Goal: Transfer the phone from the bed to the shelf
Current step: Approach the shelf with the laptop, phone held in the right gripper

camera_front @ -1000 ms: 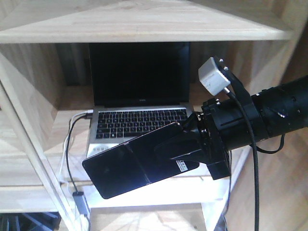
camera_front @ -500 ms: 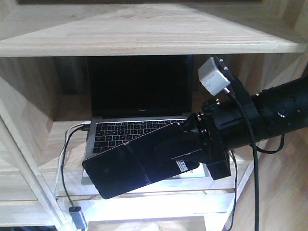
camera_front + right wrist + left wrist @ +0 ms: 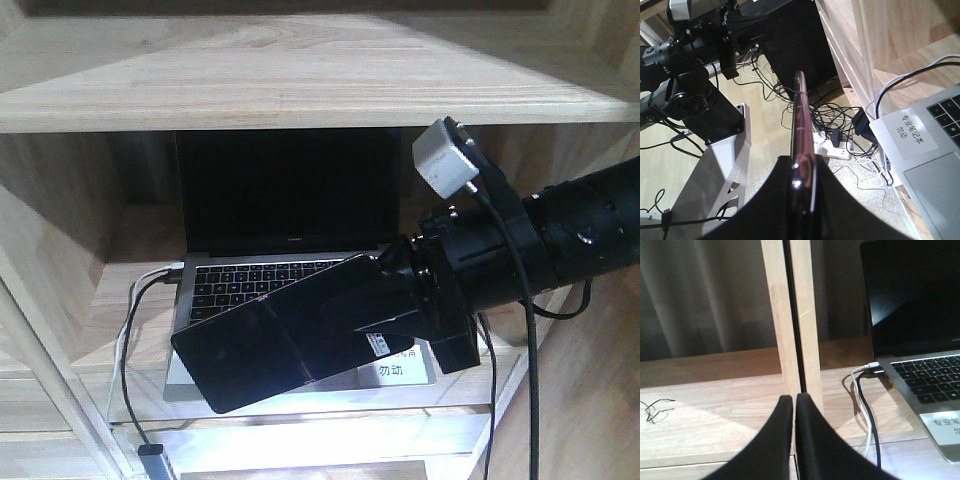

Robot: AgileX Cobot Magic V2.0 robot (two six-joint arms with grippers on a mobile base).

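Observation:
The phone (image 3: 265, 350) is a black glossy slab held tilted in the air in front of the light-wood shelf (image 3: 300, 85). My right gripper (image 3: 372, 318) is shut on its right end, beside a small white sticker. In the right wrist view the phone (image 3: 800, 110) shows edge-on with a pinkish rim, clamped in the right gripper (image 3: 802, 165) above the floor, left of the shelf's corner. My left gripper (image 3: 793, 400) is shut with nothing in it, hovering over a shelf board (image 3: 715, 410) just before a wooden upright (image 3: 795, 315). The bed is out of view.
An open silver laptop (image 3: 285, 200) with a white label (image 3: 400, 368) fills the shelf bay behind the phone. White and black cables (image 3: 865, 410) run from its left side. A power strip (image 3: 832, 147), tangled wires and black robot hardware (image 3: 695, 100) are on the floor below.
The shelf and laptop have slid downward in the front view, showing more of the top board. The right arm and phone keep the same place in the picture, with the grip unchanged.

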